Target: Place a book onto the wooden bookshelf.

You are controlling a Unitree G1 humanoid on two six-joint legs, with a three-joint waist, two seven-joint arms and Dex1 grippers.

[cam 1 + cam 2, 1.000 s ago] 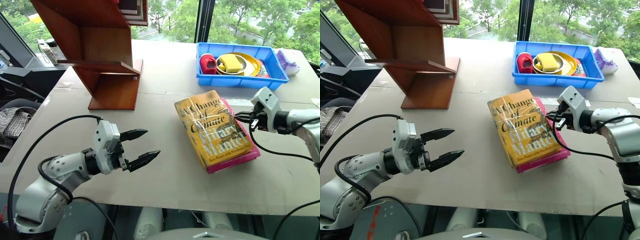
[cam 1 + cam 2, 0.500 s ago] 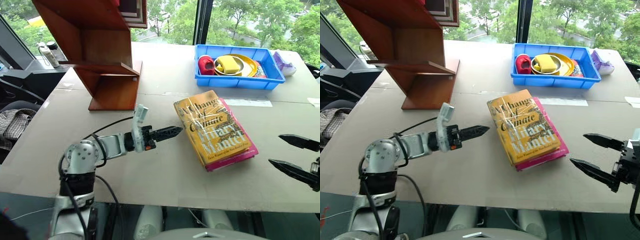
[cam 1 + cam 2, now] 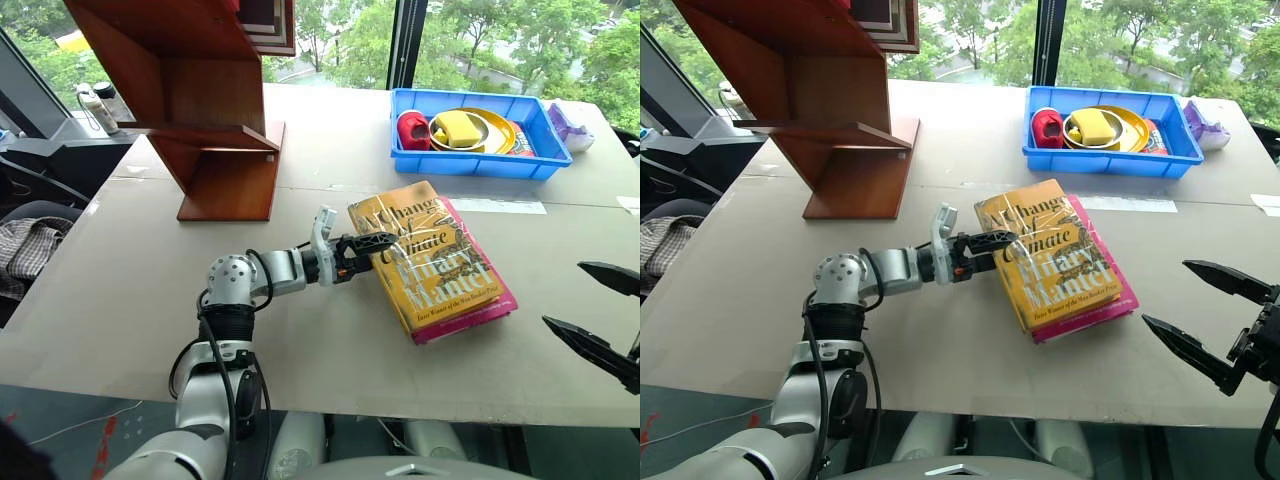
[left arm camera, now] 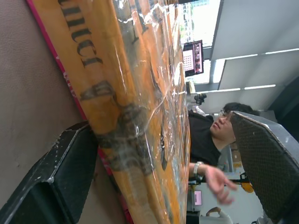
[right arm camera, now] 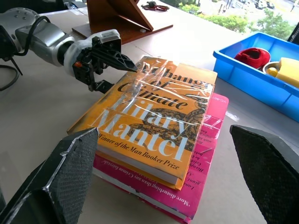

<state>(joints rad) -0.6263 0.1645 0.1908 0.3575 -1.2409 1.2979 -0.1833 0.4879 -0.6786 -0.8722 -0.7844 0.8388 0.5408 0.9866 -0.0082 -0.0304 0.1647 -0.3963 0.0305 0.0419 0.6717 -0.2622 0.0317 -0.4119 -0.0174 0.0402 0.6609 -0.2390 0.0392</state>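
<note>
The thick golden-yellow paperback with pale, shiny lettering [image 3: 430,255] lies flat near the middle of the pale grey table [image 3: 120,290], stacked on top of a bright pink book [image 3: 480,305] whose edge sticks out along its right and near sides. The left gripper [image 3: 375,245] reaches in from the left at the yellow book's spine edge, its 2 black fingers spread apart with one above the cover and one low beside the spine; they straddle the edge, but I cannot tell whether they press on it. The right gripper [image 3: 600,318] hangs over the table's near right corner, well apart from the books, its 2 fingers splayed wide and holding nothing. The large reddish-brown wooden bookshelf with slanted side panels [image 3: 200,110] stands at the far left of the table. A blue plastic tray [image 3: 540,160] with a red cup [image 3: 413,128] and yellow dishes [image 3: 465,128] sits at the far right.
</note>
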